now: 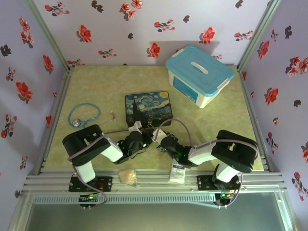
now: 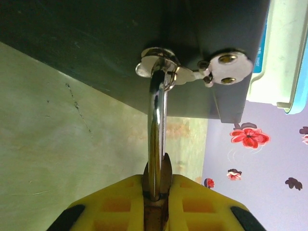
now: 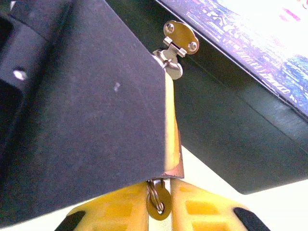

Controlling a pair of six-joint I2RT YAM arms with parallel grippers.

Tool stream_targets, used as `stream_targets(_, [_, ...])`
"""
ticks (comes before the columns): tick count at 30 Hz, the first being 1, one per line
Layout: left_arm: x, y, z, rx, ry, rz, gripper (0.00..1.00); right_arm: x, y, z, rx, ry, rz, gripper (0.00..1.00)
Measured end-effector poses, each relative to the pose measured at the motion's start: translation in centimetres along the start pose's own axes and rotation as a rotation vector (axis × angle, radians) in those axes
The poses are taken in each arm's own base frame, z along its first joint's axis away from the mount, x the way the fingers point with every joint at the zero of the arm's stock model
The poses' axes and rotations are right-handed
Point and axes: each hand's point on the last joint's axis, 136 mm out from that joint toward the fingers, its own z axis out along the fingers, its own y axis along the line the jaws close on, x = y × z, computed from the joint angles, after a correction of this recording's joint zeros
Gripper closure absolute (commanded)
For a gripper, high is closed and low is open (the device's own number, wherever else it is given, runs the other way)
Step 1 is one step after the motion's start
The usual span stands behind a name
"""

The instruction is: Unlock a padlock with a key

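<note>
Looking at table centre, you see the painted tin (image 1: pixel 148 108) shut, contents hidden. The padlock (image 2: pixel 156 134) is hooked through its clasp (image 2: pixel 159 60) at the tin's 6 o'clock side, your left gripper (image 2: pixel 156 185) clamped on it. Your right gripper (image 3: pixel 160 190) pinches the key (image 3: pixel 159 204). At 1 o'clock the blue-lidded bin (image 1: pixel 199 72) is closed too.

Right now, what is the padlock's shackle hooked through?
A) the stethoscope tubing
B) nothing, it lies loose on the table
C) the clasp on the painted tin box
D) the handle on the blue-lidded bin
C: in the left wrist view, the padlock clamped in the left gripper has its silver shackle running through the metal clasp on the dark tin box.
</note>
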Motion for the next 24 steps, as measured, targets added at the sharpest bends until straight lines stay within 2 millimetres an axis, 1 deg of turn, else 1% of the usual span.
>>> stream_targets(6, [-0.08,-0.03,-0.14,0.007,-0.003,-0.001,1.0,-0.1,0.02,-0.06,0.011,-0.002,-0.004,0.91])
stream_targets(9, [-0.09,-0.03,-0.17,0.007,-0.004,-0.001,1.0,-0.08,0.02,-0.04,0.011,-0.002,-0.003,0.98])
stream_targets(12, [-0.16,0.1,-0.2,0.004,-0.007,0.0,1.0,-0.04,0.14,0.07,-0.006,-0.001,0.019,0.98])
stream_targets(15, [-0.33,0.28,-0.31,-0.001,-0.016,0.0,1.0,-0.02,0.3,0.28,-0.062,-0.012,0.096,1.0])
stream_targets(18, [-0.24,0.21,-0.32,0.001,-0.01,0.0,1.0,0.07,0.28,0.0,-0.149,-0.044,0.201,1.0])
stream_targets(22, [-0.16,-0.25,-0.51,0.007,-0.004,-0.001,1.0,-0.38,0.11,-0.36,-0.246,-0.074,0.32,1.0])
stream_targets(24, [-0.21,-0.33,-0.64,0.005,-0.006,0.0,1.0,-0.52,0.12,-0.44,-0.275,-0.077,0.35,1.0])
